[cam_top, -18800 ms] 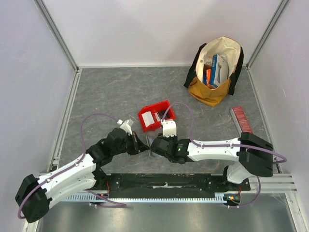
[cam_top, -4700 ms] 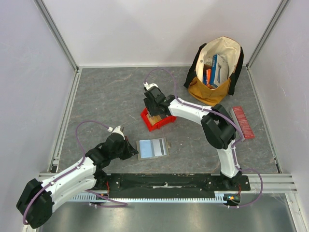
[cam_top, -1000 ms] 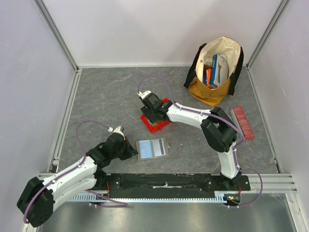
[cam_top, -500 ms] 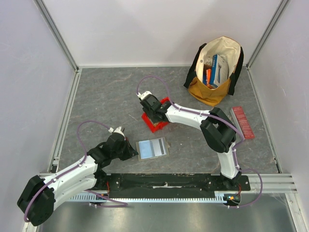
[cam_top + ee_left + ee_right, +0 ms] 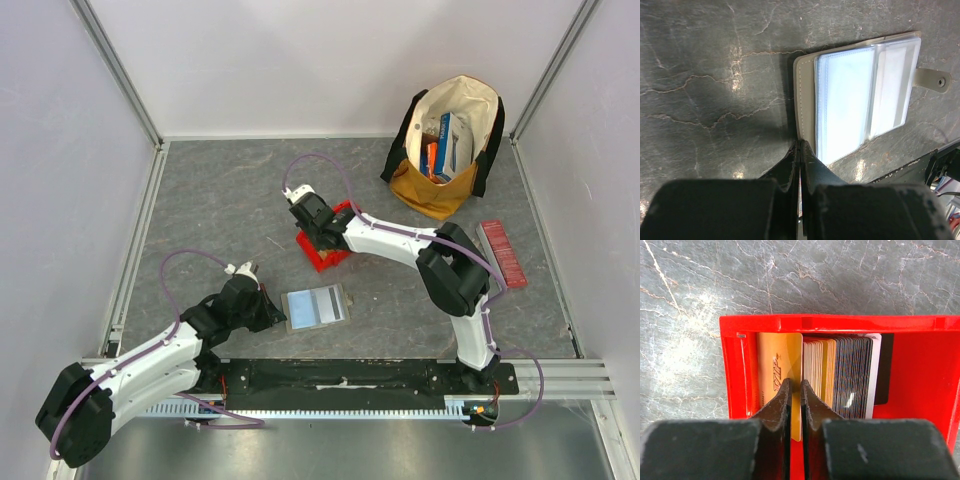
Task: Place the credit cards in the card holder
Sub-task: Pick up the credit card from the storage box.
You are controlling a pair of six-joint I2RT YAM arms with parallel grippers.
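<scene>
Only wrist views show right tool (image 5: 795, 384) pinching a tan card (image 5: 772, 360), left tool (image 5: 800, 145) closed against the card holder (image 5: 845, 100).

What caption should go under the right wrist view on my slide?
Right gripper pinches a tan credit card beside the upright card stack inside the red bin on the grey marbled table.

The only writing I could make out was a short, dark, slanted word on the tan-gold plastic card (image 5: 774, 357) standing in the red plastic bin (image 5: 840, 322). It looked like "VIP", though I wasn't sure. Print on the colourful boxes (image 5: 446, 140) in the far cream cloth bag (image 5: 475, 95) was too small to read.
</scene>
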